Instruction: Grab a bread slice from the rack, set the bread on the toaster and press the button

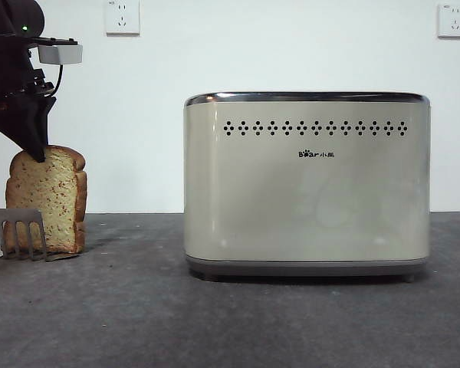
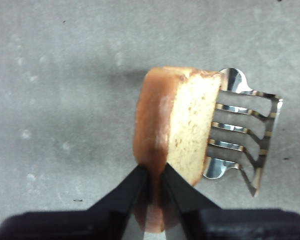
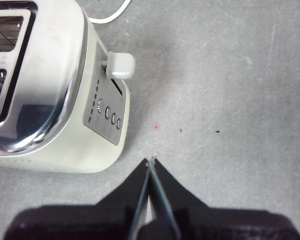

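Left gripper [image 2: 155,172] was clamped on the bread's [image 2: 182,125] top crust, slice upright right below it in the rack [image 2: 245,130]; toaster [image 1: 307,184] sat well off sideways. Right gripper [image 3: 151,167] was closed, empty.

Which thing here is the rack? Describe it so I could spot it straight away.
Start from the large boxy cream toaster with its chrome top rim, in the middle of the front view. Look across the dark table to the far left edge, where a thick tan slice of bread stands upright under the left gripper. The low grey metal rack at its foot is the only thing with finger-like bars.
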`<state>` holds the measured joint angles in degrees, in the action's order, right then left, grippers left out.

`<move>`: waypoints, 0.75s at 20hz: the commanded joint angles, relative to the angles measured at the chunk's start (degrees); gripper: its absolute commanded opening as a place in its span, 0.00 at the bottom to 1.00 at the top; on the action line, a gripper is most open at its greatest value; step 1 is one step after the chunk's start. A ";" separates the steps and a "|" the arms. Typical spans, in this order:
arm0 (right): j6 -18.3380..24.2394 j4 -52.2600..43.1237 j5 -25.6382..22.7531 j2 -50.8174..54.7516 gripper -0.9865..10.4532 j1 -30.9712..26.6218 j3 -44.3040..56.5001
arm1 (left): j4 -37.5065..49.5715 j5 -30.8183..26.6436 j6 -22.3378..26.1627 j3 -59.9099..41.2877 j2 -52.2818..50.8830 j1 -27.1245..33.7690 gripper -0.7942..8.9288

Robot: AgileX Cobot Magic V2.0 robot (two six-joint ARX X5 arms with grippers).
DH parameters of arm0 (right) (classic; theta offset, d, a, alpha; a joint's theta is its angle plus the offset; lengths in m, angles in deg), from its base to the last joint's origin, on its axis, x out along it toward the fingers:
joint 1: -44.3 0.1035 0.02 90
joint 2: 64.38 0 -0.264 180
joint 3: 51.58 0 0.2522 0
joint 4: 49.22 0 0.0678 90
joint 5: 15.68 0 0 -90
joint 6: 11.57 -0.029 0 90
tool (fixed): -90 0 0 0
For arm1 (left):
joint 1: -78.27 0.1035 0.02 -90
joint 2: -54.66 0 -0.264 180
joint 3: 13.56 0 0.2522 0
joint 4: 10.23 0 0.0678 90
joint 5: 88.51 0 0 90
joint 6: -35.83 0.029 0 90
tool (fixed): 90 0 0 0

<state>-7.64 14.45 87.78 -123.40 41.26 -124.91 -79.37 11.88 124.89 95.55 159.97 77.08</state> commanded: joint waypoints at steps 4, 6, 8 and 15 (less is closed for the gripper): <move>0.87 -0.13 0.09 -0.07 0.08 0.09 -0.17 | -2.12 0.04 1.25 -0.24 0.17 -0.63 0.07; 0.90 -0.15 0.09 -0.07 0.08 0.09 -0.17 | -2.84 0.07 1.25 -0.24 -1.16 -0.63 0.07; 0.90 -0.17 0.09 -0.07 0.08 0.09 -0.17 | -2.75 0.09 1.25 -0.24 -3.06 -0.61 0.07; 0.94 -0.17 0.11 -0.07 0.08 0.09 -0.17 | -5.01 2.78 -0.70 -0.24 -11.45 -0.72 0.07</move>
<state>-7.21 14.43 87.78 -123.40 41.26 -124.91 -84.35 14.00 124.87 95.55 149.22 76.57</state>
